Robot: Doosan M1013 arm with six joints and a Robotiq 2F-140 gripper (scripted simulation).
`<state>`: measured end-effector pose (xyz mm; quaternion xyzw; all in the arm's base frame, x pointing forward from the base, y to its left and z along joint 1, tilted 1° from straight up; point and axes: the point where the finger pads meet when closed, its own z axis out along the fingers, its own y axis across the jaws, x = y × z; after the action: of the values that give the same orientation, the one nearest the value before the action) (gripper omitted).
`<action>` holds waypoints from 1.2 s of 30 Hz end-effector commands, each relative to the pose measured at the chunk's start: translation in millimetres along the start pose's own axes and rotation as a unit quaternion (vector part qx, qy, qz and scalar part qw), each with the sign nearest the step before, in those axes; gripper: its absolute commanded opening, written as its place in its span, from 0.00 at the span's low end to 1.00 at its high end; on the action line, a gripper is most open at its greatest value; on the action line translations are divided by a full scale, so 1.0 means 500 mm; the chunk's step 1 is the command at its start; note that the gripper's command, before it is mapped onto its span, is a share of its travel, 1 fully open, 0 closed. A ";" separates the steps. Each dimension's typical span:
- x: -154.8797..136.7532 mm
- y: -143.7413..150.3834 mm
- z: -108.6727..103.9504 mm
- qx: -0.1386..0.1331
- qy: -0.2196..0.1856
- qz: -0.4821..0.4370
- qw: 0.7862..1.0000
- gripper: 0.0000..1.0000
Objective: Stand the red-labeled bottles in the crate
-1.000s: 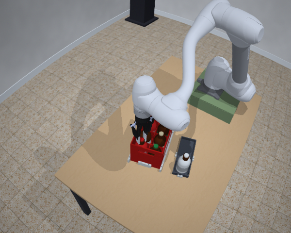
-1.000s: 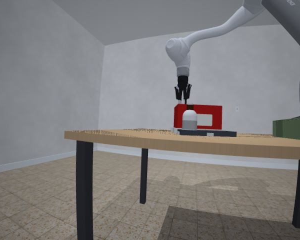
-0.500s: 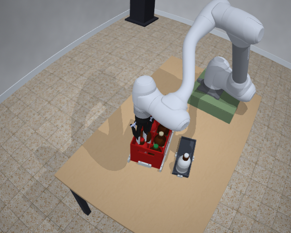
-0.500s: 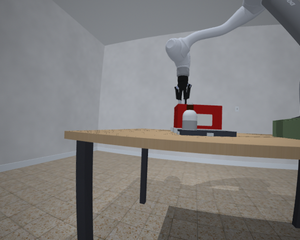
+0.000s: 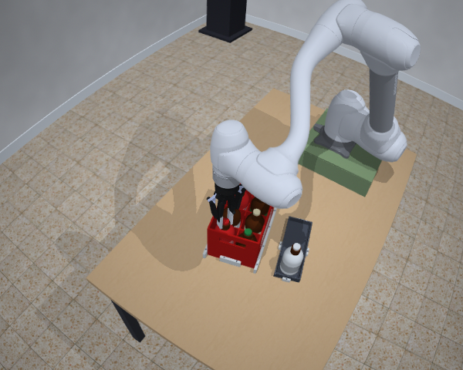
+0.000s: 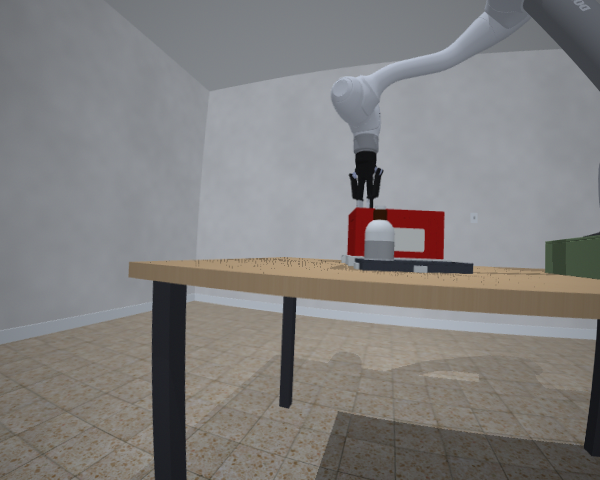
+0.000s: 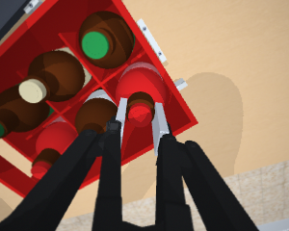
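The red crate (image 5: 231, 248) (image 6: 434, 232) (image 7: 183, 113) stands on the table beside the dark tray (image 5: 299, 229) (image 6: 445, 267). My gripper (image 5: 224, 216) (image 6: 366, 198) (image 7: 140, 110) reaches down into the crate's near corner cell. It is shut on the neck of a red-labeled bottle (image 7: 140, 82), which stands upright low in that cell. A second red-labeled bottle (image 7: 55, 140) stands two cells along the same row. A white-labeled bottle (image 5: 292, 258) (image 6: 379, 240) stands upright on the tray.
The crate's other cells hold brown bottles: two with green caps (image 7: 95, 44), one with a cream cap (image 7: 33, 90), and one next to my fingers. The arm's green base block (image 5: 335, 167) (image 6: 582, 255) sits at the far end of the table.
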<state>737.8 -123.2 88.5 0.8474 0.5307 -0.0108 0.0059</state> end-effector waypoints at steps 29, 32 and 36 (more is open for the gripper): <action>0.000 0.000 0.018 0.000 0.000 0.000 1.000 0.00; 0.000 0.000 0.021 0.000 0.000 0.000 1.000 0.00; 0.000 0.000 0.025 0.000 0.000 0.000 1.000 0.00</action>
<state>737.7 -123.4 76.7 0.8474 0.5307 -0.0108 0.0059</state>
